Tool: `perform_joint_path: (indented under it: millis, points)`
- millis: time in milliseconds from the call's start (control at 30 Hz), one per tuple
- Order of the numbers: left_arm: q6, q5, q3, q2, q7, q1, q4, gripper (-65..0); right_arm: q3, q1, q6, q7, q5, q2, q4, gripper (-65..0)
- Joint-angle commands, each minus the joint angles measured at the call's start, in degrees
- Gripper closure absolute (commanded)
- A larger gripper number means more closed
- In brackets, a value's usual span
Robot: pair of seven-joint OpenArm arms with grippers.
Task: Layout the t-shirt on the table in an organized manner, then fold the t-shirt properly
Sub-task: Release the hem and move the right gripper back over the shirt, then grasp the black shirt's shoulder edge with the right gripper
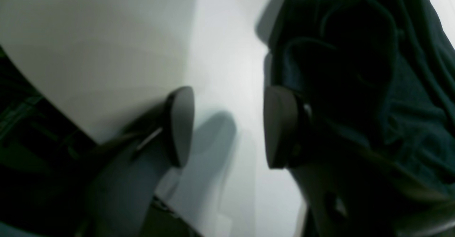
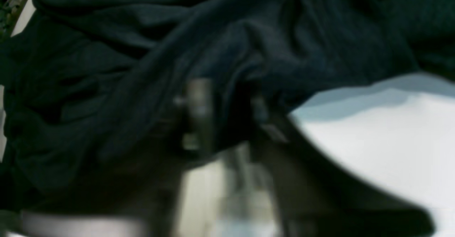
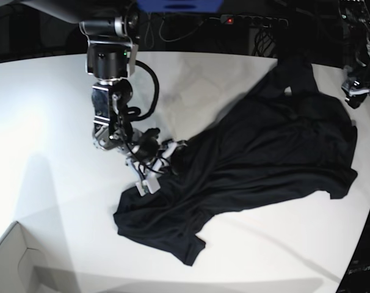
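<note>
Closing on crumpled t-shirt — right gripper not yet shut on fabric.
Left gripper gapes, empty, over the table beside cloth.

Soft, matt black cloth t-shirt lies rumpled on the smooth, faintly glossy white table.

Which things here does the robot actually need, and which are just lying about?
Needed:
- crumpled black short-sleeved t-shirt
- large white tabletop
- right gripper, jaws closing on the shirt's fabric
- left gripper, jaws apart beside the shirt

Lying about:
- white cardboard box corner
- dark cables behind the table
</note>
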Motion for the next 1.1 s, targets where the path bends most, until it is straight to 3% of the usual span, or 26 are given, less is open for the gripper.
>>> perform_joint_path:
  millis: [0, 167, 367, 400, 500, 600, 733, 900, 1067]
  points:
    - [-0.3, 0.06, 0.88, -1.1, -1.08, -1.14, 0.52, -31.3, -0.18, 1.13, 0.8, 0.87, 1.06, -0.31, 1.09, 0.0]
    - [-0.3, 0.06, 4.92, -1.01, -1.08, -2.37, -0.53, -31.5, 0.17, -0.19, 0.8, -6.78, 1.06, -0.31, 5.66, 0.0]
    - [-0.3, 0.15, 10.19, -1.01, -1.08, -4.74, -0.62, -28.8, -0.89, -7.13, 0.8, -8.8, 1.06, -0.31, 23.33, 0.0]
    - [-0.3, 0.15, 10.9, -1.01, -1.08, -5.01, -0.71, -24.4, -1.68, -8.01, 0.8, -8.89, 1.06, -0.31, 25.53, 0.0]
    - [-0.3, 0.15, 11.16, -1.19, -1.08, -6.59, -2.38, 0.0, -2.56, -10.03, 0.8, -10.65, 0.88, -0.15, 32.12, 0.0]
    - [-0.3, -0.29, 10.9, -2.59, -1.08, -7.73, -2.55, -2.7, -2.64, -10.12, 0.8, -14.17, 0.97, 2.05, 37.13, 0.0]
    - [-0.3, -1.08, 6.06, -4.88, -1.08, -7.82, 0.26, -0.3, -2.47, -9.86, 0.8, -17.42, 0.97, 5.13, 42.41, 0.0]
    - [-0.3, -4.16, 0.44, -9.19, -0.91, -9.05, 3.6, -0.2, -2.38, -10.65, 0.8, -18.3, 0.88, 8.91, 45.57, 0.0]
    - [-0.3, -6.27, -5.54, -10.24, 7.01, -9.4, 3.25, -0.2, -2.29, -17.42, 0.8, -18.82, 0.88, 13.13, 50.06, 0.0]
